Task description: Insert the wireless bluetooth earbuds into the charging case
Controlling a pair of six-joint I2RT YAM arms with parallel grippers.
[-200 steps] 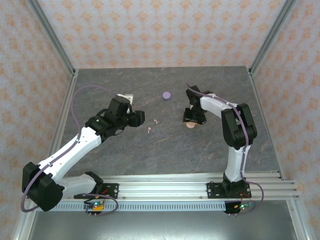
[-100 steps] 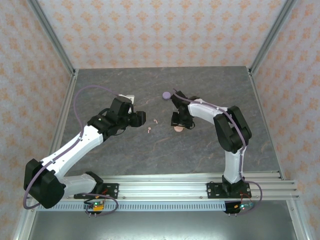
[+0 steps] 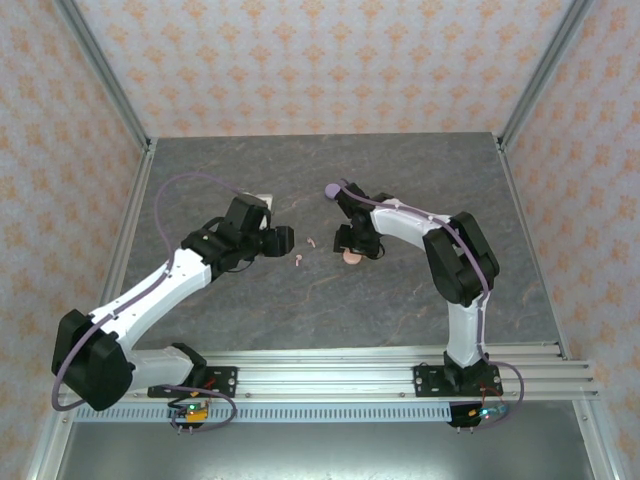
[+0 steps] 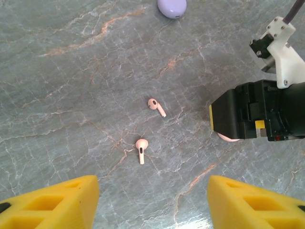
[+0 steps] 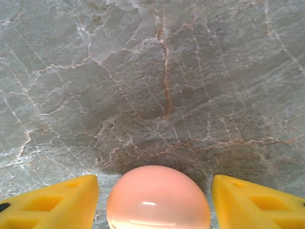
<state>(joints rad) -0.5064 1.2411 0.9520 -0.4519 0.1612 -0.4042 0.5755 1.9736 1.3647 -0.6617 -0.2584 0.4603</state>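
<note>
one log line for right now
left gripper open, facing two pink earbuds on table | right gripper open, jaws either side of pink case | lilac case beyond

The tabletop [image 4: 62, 81] is grey marble veined with rust. Two earbuds [image 4: 141, 148] are pale pink, one round case [image 5: 158, 198] peach-pink, a second case [image 4: 172, 6] lilac.

You're looking at a grey, marble-veined tabletop [image 3: 330, 310] across the middle of the top view. Peach patterned walls [image 3: 320, 60] span the upper part, with slanted metal posts [image 3: 103, 70] in both upper corners. A ribbed aluminium rail [image 3: 330, 368] runs along the bottom, and the left arm's small white wrist mount sits left of centre.
</note>
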